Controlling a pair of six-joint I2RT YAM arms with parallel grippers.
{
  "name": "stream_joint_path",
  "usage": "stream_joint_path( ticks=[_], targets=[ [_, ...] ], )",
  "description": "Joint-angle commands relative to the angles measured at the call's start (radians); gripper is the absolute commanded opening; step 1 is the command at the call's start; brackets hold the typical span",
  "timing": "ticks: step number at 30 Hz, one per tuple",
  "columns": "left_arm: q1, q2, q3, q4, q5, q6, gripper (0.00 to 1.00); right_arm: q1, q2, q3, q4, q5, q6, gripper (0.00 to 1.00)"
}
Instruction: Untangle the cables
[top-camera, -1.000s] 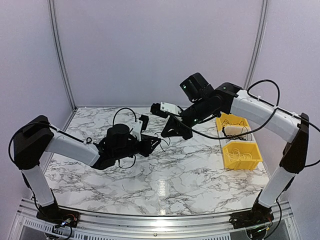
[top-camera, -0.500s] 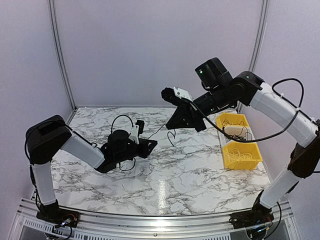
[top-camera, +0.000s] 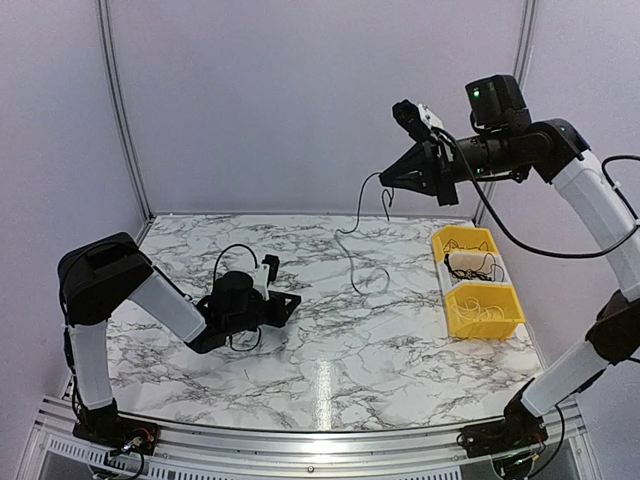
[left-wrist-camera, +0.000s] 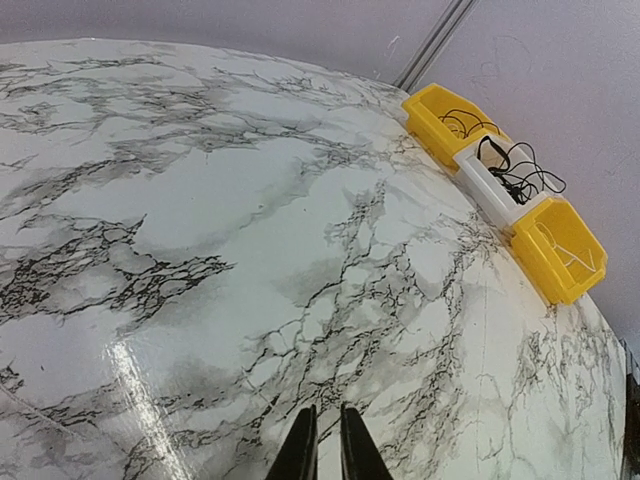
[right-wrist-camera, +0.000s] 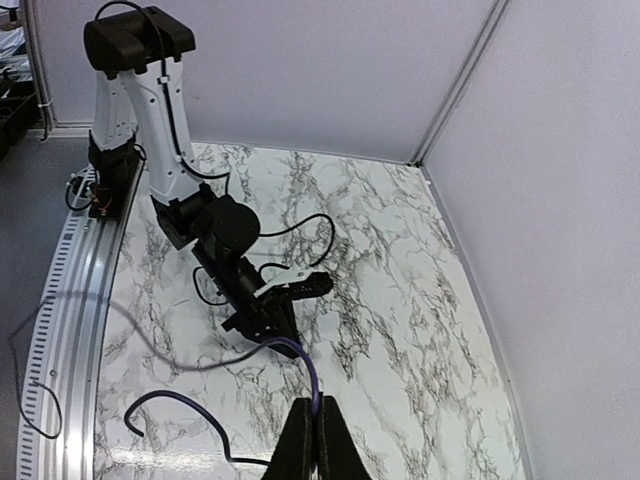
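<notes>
Top external: right gripper (top-camera: 385, 180), held high, pinches one cable (top-camera: 352, 245) dangling over the worktop (top-camera: 400, 340) centre, seemingly untangled. Left wrist: left gripper (left-wrist-camera: 325, 425) jaws nearly together; fully closed or not, cannot tell. Right wrist: jaws clamp the cable; stowing it remains.

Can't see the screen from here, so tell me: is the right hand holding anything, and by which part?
The right hand pinches a thin dark cable near one end; the rest hangs toward the table.
</notes>
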Motion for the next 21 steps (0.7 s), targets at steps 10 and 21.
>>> stream_joint_path(
  ticks=[10, 21],
  targets=[
    [0.008, -0.068, -0.052, 0.04, 0.005, -0.03, 0.17, -0.383, -0.017, -0.123, 0.173, 0.091, 0.031, 0.0],
    [0.008, -0.117, -0.071, 0.039, 0.028, -0.05, 0.21, -0.677, 0.13, -0.194, 0.276, 0.143, 0.054, 0.0]
  ],
)
